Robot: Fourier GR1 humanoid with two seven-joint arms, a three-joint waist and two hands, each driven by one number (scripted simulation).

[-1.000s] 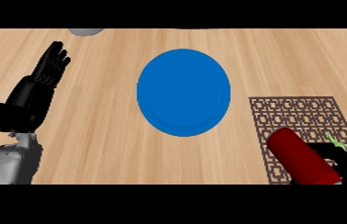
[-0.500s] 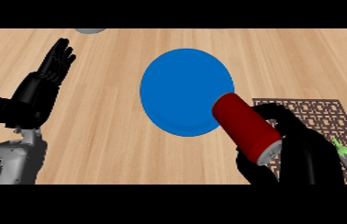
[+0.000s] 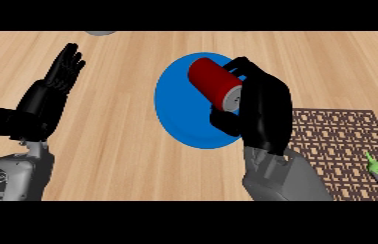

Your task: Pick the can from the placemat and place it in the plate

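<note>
Can (image 3: 212, 84), red, lies tilted in the right hand (image 3: 264, 107), whose fingers curl round it, over the right half of the blue plate (image 3: 176, 115) at frame centre. Its long axis runs upper left to lower right, silver end toward the palm. The placemat (image 3: 336, 138) lies lower right. The left hand (image 3: 55, 85) rests open at far left, so setting down likely falls to the right.

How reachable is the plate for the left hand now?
Probably yes: only bare counter separates the left hand from the plate's left edge; the right hand holds the can over its right side.
</note>
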